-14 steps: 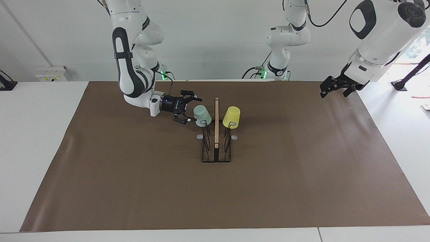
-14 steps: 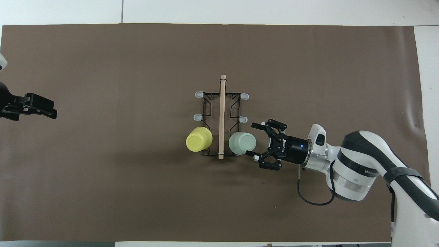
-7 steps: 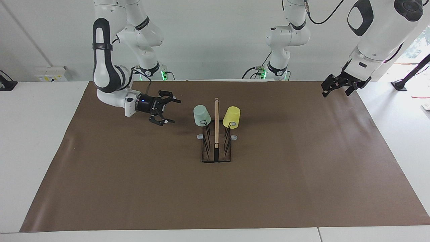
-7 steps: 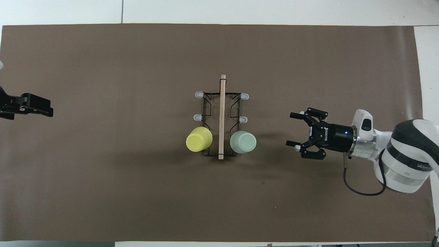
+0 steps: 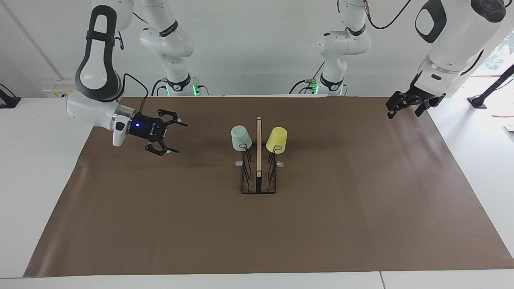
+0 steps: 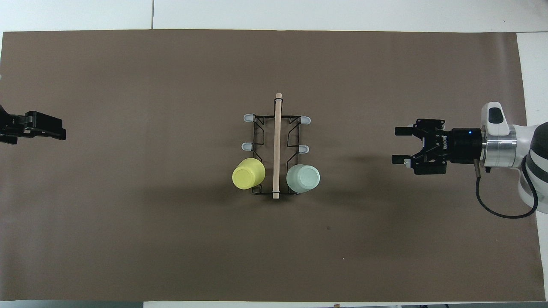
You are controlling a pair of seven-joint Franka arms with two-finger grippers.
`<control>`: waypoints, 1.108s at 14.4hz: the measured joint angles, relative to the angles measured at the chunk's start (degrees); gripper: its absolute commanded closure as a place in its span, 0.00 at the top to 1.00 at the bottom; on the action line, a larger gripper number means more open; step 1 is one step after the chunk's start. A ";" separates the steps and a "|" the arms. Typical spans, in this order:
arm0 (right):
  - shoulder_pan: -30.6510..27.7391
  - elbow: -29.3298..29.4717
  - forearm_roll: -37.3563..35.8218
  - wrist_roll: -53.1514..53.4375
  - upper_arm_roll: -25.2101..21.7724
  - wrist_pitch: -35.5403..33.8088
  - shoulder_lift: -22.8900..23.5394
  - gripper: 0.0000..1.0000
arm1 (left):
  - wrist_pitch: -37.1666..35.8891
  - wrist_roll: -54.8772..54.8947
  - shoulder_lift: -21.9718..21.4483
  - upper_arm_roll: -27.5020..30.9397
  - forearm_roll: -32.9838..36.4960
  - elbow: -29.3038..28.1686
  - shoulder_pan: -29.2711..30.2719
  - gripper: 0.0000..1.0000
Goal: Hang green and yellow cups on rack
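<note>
overhead view: rack (image 6: 276, 154) sits mid-mat, wooden bar (image 6: 277, 145) running away from the robots along its centre. both cups hang mouth-down on the prongs at the rack's robot-near end, one on each side of the bar. yellow cup (image 6: 248, 173) on the side toward the left arm's end of the table, green cup (image 6: 303, 178) on the side toward the right arm's end. cups don't touch each other; the bar is between them. four grey prong tips (image 6: 249, 146) farther from the robots are bare.

facing view confirms: green cup (image 5: 241, 138) and yellow cup (image 5: 277, 140) both off the mat, tilted outward on their prongs, w/ the rack's dark base (image 5: 258, 186) flat on the brown mat (image 5: 361, 208).

right gripper (image 5: 173, 137) is up in the air over the mat toward the right arm's end, well apart from the green cup, fingers pointing toward the rack. its fingers are spread wide, nothing between them; same in overhead (image 6: 398, 145).

left gripper (image 5: 395, 110) hangs over the mat's edge at the left arm's end, well apart from the rack, holding nothing. in overhead (image 6: 53, 130) only a dark block shows at the frame edge; fingers read as spread, empty. white table (image 5: 40, 132) around the mat.
</note>
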 measured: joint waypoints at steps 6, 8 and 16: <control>0.55 8.16 -21.17 27.14 0.14 7.19 3.01 1.00 | 0.62 0.04 0.00 -0.02 -0.03 -0.01 0.00 1.00; 0.77 12.77 -29.60 37.37 0.36 6.85 3.25 1.00 | 0.64 0.07 0.00 -0.06 -0.06 -0.03 -0.01 1.00; 5.68 30.05 -51.82 66.78 0.51 -10.87 4.78 1.00 | 0.67 0.09 0.00 -0.19 -0.68 -0.05 -0.09 1.00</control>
